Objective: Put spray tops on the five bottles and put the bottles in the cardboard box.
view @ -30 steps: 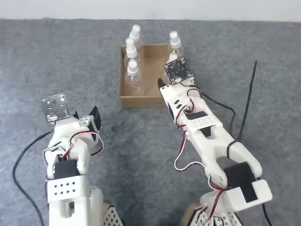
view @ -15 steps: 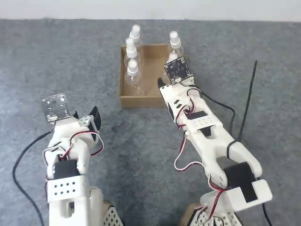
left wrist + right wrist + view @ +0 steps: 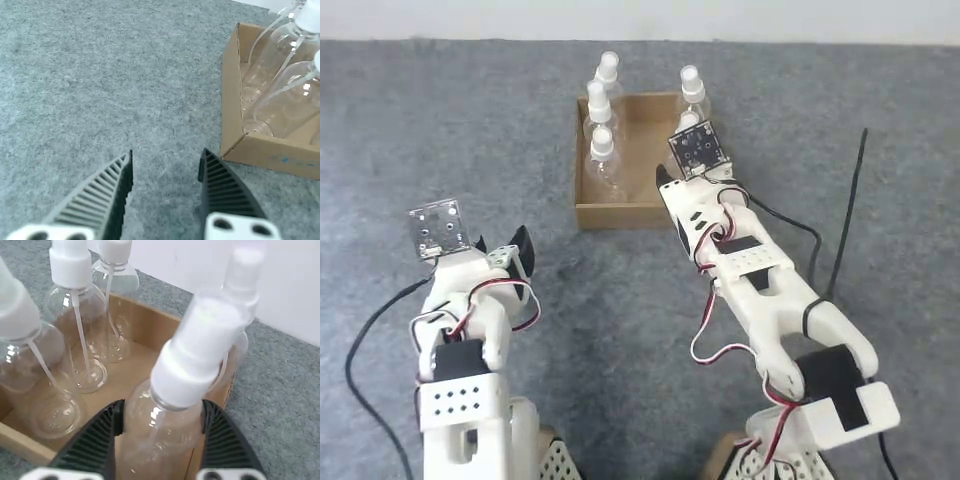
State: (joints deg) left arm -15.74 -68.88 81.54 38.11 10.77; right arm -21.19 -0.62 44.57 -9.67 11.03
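Note:
The cardboard box [image 3: 582, 190] lies at the table's far middle. Two clear bottles with white spray tops [image 3: 603, 146] [image 3: 597, 101] stand inside along its left wall. Two more capped bottles [image 3: 608, 68] [image 3: 692, 82] stand at the far wall; I cannot tell if they are inside. My right gripper [image 3: 160, 427] is shut on a fifth capped bottle [image 3: 197, 362] over the box's right side, a finger on each flank. My left gripper [image 3: 165, 167] is open with nothing between its fingers, low over the carpet short of the box [image 3: 232, 100].
Grey carpet [image 3: 460, 130] covers the table. A black cable [image 3: 848, 215] runs along the right arm's outer side. The right arm [image 3: 740, 260] stretches from the near edge to the box, and the left arm [image 3: 470, 320] sits folded at the near left.

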